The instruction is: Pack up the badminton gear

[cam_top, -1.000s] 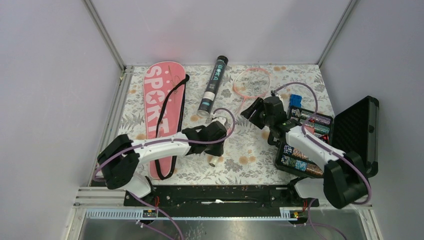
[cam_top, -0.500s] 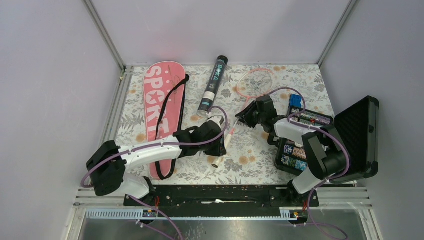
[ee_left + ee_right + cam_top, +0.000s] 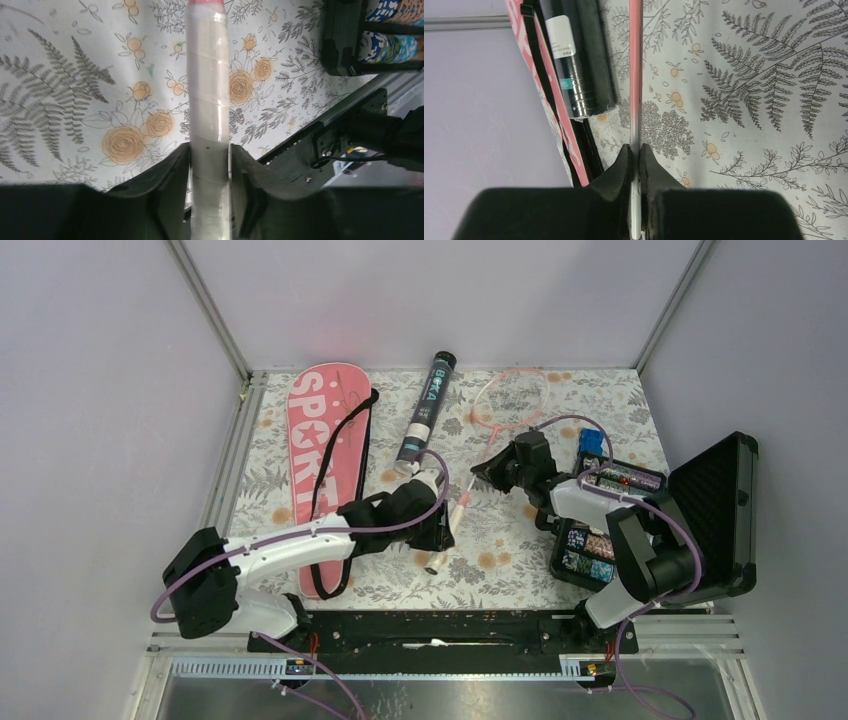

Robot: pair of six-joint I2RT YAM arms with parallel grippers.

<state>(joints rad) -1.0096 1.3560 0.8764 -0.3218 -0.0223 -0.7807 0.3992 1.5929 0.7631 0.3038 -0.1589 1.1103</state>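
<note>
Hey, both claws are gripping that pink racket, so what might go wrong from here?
1. The right claw pinches the thin pink shaft while the left claw grips the cream handle. If the arms move out of step, the shaft may bend or slip.
2. The black tube lies close beside the shaft, between it and the pink bag. Swinging it towards the bag might knock the tube rolling.
</note>
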